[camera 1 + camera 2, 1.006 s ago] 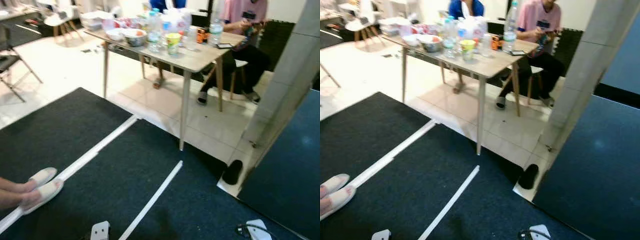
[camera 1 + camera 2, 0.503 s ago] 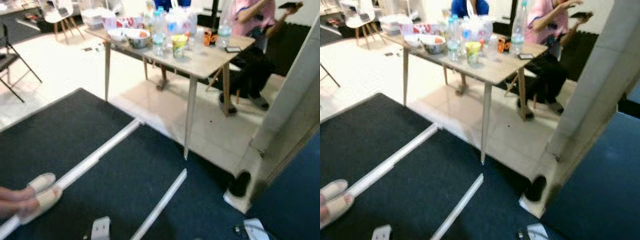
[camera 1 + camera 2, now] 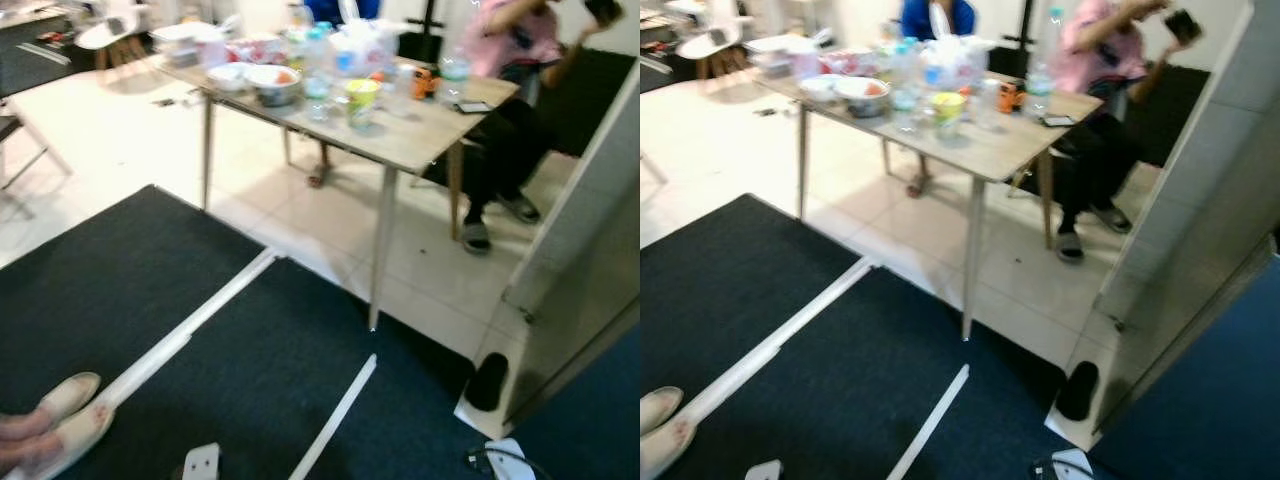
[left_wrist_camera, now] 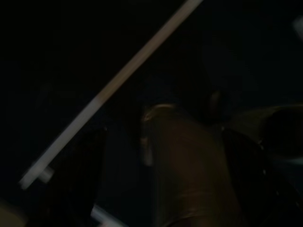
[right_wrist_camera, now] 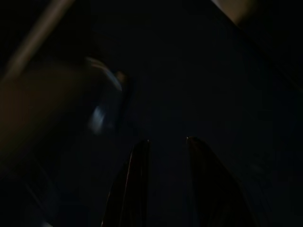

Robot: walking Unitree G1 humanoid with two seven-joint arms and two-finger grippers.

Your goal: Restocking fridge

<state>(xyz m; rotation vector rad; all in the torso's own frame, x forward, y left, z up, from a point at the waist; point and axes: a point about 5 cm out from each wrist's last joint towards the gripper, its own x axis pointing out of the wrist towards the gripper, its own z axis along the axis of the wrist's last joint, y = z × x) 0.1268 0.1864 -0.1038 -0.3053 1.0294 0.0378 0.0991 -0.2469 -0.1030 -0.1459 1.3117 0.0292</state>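
Observation:
A light wooden table (image 3: 420, 140) stands ahead on the tiled floor. It is crowded with several water bottles (image 3: 317, 70), a metal bowl (image 3: 272, 82), a green-yellow cup (image 3: 360, 100) and other food items. Both arms hang low over the dark carpet. In the dim left wrist view, my left gripper (image 4: 164, 131) has its fingers wide apart with nothing held. In the dim right wrist view, my right gripper (image 5: 166, 140) shows a gap between its fingers and is empty.
A person in a pink top (image 3: 500, 40) sits behind the table, arm raised. Another person's slippered feet (image 3: 60, 420) rest on the carpet at lower left. White floor strips (image 3: 190, 330) cross the carpet. A white pillar (image 3: 590, 230) and a black slipper (image 3: 487, 380) are on the right.
The head camera has shifted, so the table sits slightly lower and further right. The seated person has raised an arm holding a dark object. The slippered feet appear lower in view.

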